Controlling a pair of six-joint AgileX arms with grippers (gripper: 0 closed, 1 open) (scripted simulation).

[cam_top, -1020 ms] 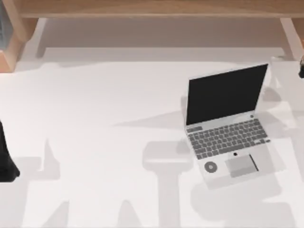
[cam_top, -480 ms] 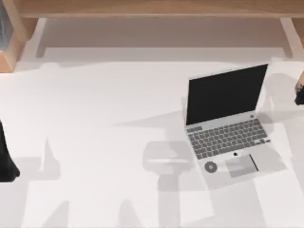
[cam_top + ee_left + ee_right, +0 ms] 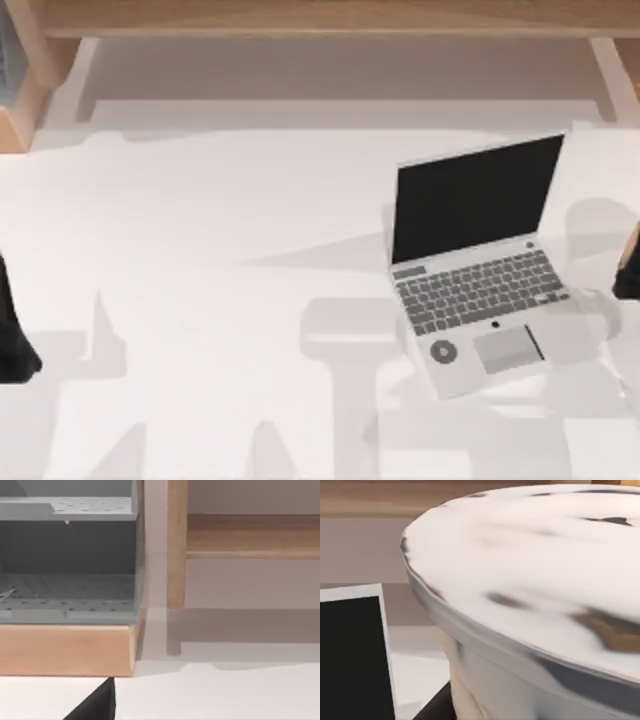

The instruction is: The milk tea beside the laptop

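Milk tea (image 3: 630, 262) cut off at top view's right edge.

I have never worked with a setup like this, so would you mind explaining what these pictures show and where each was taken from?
This is a simulated pair of AgileX arms at a white table. One picture looks down from above; the other two come from cameras on the wrists. An open laptop sits on the table's right half. At the right edge, the dark right gripper carries the milk tea; the right wrist camera sees its white lid from very close, with the laptop's black screen beside it. The left gripper is parked at the left edge. Its wrist camera faces a wooden shelf with grey compartments.
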